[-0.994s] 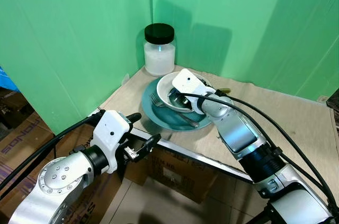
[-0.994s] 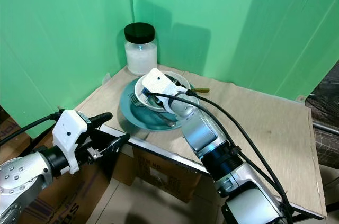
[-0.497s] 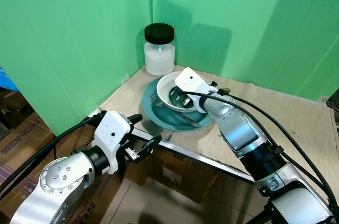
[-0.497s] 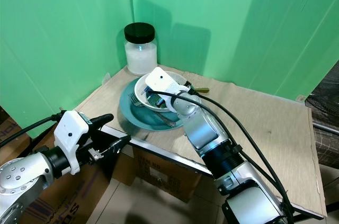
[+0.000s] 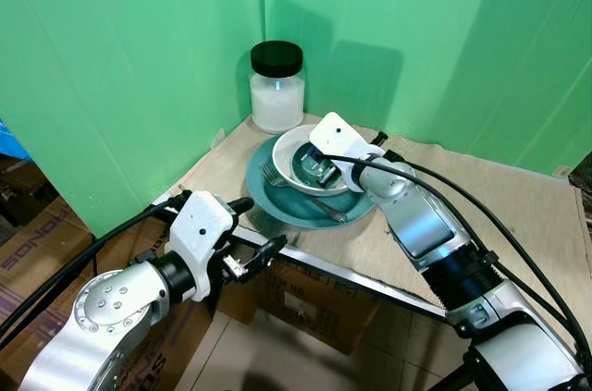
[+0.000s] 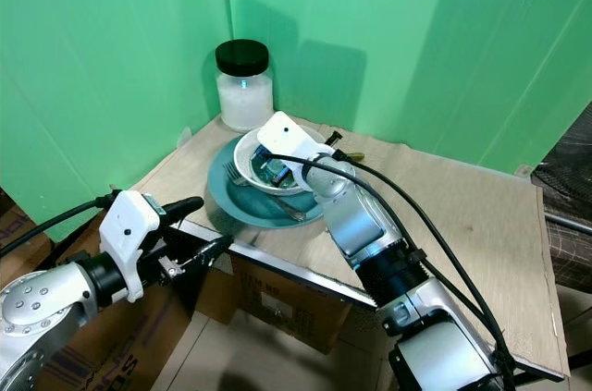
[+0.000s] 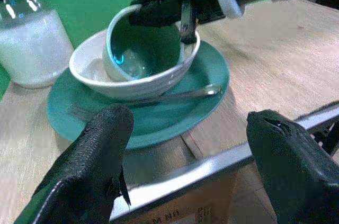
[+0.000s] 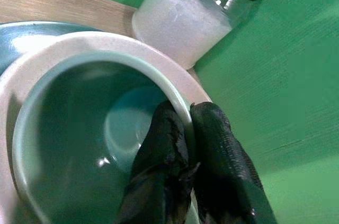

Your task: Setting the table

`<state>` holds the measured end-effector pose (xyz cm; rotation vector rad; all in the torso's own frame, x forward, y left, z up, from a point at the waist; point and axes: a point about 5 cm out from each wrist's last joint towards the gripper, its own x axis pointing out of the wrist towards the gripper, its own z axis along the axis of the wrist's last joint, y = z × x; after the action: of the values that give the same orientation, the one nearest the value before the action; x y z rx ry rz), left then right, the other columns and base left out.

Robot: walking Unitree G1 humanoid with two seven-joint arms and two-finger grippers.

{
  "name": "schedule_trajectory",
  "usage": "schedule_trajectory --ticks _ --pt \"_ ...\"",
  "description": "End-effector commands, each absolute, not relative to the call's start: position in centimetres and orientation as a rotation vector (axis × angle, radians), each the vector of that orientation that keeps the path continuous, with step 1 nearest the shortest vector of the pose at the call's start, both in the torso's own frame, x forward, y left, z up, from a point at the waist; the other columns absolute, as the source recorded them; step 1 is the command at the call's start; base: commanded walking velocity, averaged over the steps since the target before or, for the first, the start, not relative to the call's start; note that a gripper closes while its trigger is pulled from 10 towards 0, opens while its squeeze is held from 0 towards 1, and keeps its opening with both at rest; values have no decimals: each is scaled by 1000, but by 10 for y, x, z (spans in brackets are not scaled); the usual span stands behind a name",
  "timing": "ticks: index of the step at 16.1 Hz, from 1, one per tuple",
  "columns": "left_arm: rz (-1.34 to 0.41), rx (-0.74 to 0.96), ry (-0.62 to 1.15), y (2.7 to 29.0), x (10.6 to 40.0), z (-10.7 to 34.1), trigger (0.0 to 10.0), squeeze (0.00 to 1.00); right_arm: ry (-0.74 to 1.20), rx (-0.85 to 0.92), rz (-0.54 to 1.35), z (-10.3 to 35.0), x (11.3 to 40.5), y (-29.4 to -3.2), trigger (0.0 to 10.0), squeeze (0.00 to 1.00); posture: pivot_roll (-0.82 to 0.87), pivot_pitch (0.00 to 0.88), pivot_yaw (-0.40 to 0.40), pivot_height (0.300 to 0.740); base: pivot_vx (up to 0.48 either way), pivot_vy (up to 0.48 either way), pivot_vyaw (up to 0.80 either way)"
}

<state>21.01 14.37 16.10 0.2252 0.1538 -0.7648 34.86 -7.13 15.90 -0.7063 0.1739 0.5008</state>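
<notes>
three stacked dishes sit at the table's (image 5: 518, 215) far left corner: a teal cup (image 7: 140, 49) tilted inside a white bowl (image 7: 100, 73), on a teal plate (image 7: 159, 123) with a fork (image 7: 159, 97), near a black-lidded jar (image 5: 277, 86). the right gripper (image 8: 185, 144) is clenched on the cup's rim, one finger inside, one outside. glazed ceramic: rigid, slippery, breakable; a rim pinch suits it, likely light. the left gripper (image 7: 190, 166) hovers spread, near the table's edge.
</notes>
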Motion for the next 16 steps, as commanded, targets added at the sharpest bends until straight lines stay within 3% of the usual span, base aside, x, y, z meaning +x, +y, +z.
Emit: schedule_trajectory --ticks 1,4,7,10,11,12,13,16 --pt "-769 230 151 143 213 162 10000 0 173 -700 497 162 351 -74 0 0 -35 0 16 740 0 0 0" --pt "-762 227 135 142 213 165 10000 0 69 -595 464 187 347 -79 0 0 -51 0 33 740 0 0 0" --pt "-738 172 94 141 210 169 10000 0 -67 -360 344 217 327 -114 0 0 -70 2 33 740 0 0 0" --pt "-722 137 73 137 210 170 10000 0 -79 -199 278 225 312 -135 0 0 -87 4 28 740 0 0 0" --pt "-694 131 59 134 210 171 10000 0 -122 -70 226 227 302 -146 0 0 -80 0 8 740 0 0 0" --pt "-620 140 43 134 212 172 10000 0 -133 14 168 224 293 -155 1647 0 -73 0 2 740 0 0 0" --pt "-539 143 30 137 214 173 10000 0 -109 26 163 216 284 -157 10000 0 -75 0 4 740 0 0 0" --pt "-407 135 25 139 219 170 10000 0 -96 51 245 202 260 -150 10000 0 -72 0 -4 740 0 0 0"
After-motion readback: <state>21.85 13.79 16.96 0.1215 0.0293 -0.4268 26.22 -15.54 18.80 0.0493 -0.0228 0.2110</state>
